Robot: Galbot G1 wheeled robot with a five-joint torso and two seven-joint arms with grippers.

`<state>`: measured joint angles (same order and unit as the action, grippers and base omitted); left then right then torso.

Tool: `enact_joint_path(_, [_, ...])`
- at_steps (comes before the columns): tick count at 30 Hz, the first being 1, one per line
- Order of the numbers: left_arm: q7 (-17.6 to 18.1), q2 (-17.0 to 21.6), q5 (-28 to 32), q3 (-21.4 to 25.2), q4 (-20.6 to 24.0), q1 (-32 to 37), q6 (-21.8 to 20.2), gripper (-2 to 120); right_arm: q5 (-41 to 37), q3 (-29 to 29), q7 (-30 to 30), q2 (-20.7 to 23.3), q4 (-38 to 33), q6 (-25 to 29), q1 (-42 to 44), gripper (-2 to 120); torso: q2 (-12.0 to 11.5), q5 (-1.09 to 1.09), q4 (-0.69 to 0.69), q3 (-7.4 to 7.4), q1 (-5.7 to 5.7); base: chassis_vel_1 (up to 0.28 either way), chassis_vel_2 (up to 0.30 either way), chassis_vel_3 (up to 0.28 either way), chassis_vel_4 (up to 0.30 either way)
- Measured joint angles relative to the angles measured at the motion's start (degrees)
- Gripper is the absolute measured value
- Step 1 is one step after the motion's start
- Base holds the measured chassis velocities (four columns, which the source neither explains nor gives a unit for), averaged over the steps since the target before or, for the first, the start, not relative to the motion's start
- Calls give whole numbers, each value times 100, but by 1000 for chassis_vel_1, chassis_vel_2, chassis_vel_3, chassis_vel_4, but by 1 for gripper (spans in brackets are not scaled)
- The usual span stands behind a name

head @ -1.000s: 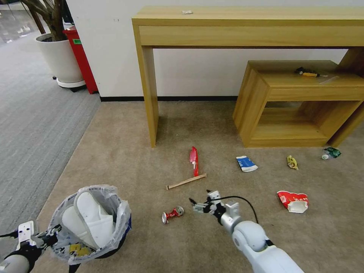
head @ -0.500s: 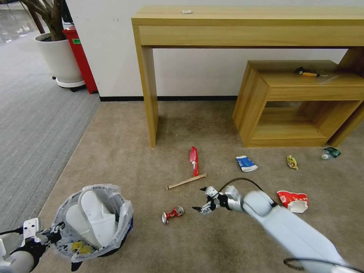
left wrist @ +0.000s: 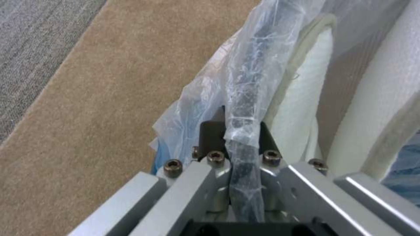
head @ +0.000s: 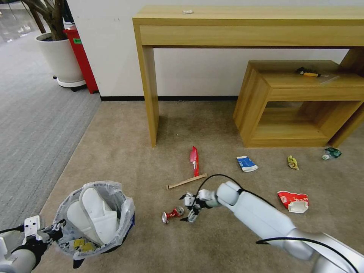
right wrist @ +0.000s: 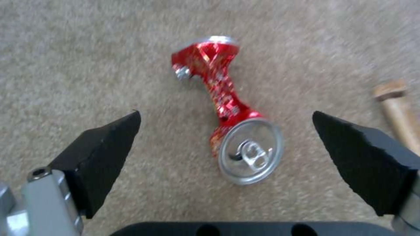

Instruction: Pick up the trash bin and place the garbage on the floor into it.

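Right claw: your right claw (head: 188,207) sits low centre of the head frame, spread wide and holding nothing; in the right wrist frame its two black fingertips (right wrist: 109,147) stand well apart on either side of the crushed can (right wrist: 227,111).
Crushed can: red, pinched in the middle, lying on the beige carpet (head: 125,151) with its silver lid toward the wrist camera; in the head frame the crushed can (head: 172,213) lies just left of the claw, not touched.
Left claw: your left claw (left wrist: 234,131) is clenched on the bag-covered rim of the trash bin (head: 94,220), lower left of the head frame.
Trash bin: black, lined with crinkled clear plastic, with white slippers (head: 96,218) standing inside it.
Other garbage: wooden stick (head: 186,181) and red wrapper (head: 194,159) above the claw; blue-white carton (head: 247,163), yellow wrapper (head: 292,162), green bottle (head: 331,152) and red-white cup (head: 293,201) spread to the right.
Background: a tall wooden table (head: 246,22) against the wall, with a lower wooden table (head: 303,102) under its right part.
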<state>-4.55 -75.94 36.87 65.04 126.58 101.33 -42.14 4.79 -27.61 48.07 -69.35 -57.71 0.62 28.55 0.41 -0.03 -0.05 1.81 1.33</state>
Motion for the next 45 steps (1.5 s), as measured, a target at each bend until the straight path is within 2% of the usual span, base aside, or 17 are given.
enact_joint_path(3, [32, -28, 1, -28, 43, -23, 0, 0, 4, -15, 116, -108, 222, -9, -63, 99, 0, 1, -1, 0, 0, 0, 0, 0, 0])
enact_joint_path(11, [74, -84, 0, -93, 140, -26, 0, 0, -103, 33, 324, -211, 481, -186, -170, 80, 0, 2, 0, 0, 0, 0, 0, 0, 0])
enact_joint_path(13, [76, -94, -2, -101, 148, -23, 0, 0, -121, 49, 329, -243, 526, -205, -172, 71, 0, 2, 0, 0, 0, 0, 0, 0, 0])
enact_joint_path(14, [76, -94, -2, -101, 148, -23, 0, 0, -121, 49, 329, -243, 526, -205, -172, 71, 0, 2, 0, 0, 0, 0, 0, 0, 0])
enact_joint_path(16, [77, -102, -3, -102, 161, -13, 0, 0, -122, 62, 328, -271, 570, -215, -162, 59, 0, 2, 1, 0, -1, 0, 0, 0, 0])
enact_joint_path(19, [77, -105, -4, -102, 164, -9, 0, 0, -124, 65, 320, -278, 584, -219, -142, 54, 0, 1, 1, 0, -1, 0, 0, 0, 0])
enact_joint_path(21, [76, -103, -5, -103, 166, -11, 0, 0, -143, 76, 301, -284, 591, -232, -92, 41, 0, 2, 1, 0, -1, 0, 0, 0, 0])
enact_joint_path(23, [76, -101, -5, -104, 166, -14, 0, 0, -144, 76, 299, -284, 591, -233, -84, 37, 0, 2, 1, 0, -1, 0, 0, 0, 0])
enact_joint_path(26, [76, -75, -2, -110, 166, -34, 0, 0, -151, 95, 264, -279, 590, -251, -39, 25, 0, 2, 0, 0, -1, 0, 0, 0, 0])
enact_joint_path(27, [76, -75, -2, -110, 166, -34, 0, 0, -151, 95, 264, -279, 590, -251, -39, 25, 0, 2, 0, 0, -1, 0, 0, 0, 0])
enact_joint_path(30, [75, -63, 1, -125, 166, -45, 0, 0, -155, 133, 231, -284, 626, -252, 1, 9, 0, 2, 0, 0, -1, 0, 0, 0, 0])
enact_joint_path(32, [75, -63, 1, -128, 165, -48, 0, 0, -159, 147, 223, -283, 628, -252, 13, 6, 0, 2, 0, 0, -1, 0, 0, 0, 0])
enact_joint_path(33, [73, -63, 1, -133, 161, -50, 0, 0, -182, 161, 196, -275, 619, -253, 29, 0, 0, 2, 0, 0, -1, 0, 0, 0, 0])
enact_joint_path(45, [66, -31, 1, -148, 118, -105, 0, 0, -515, 608, -143, -169, 115, -364, 214, 0, 0, 2, 1, 0, -1, 0, 0, 0, 0])
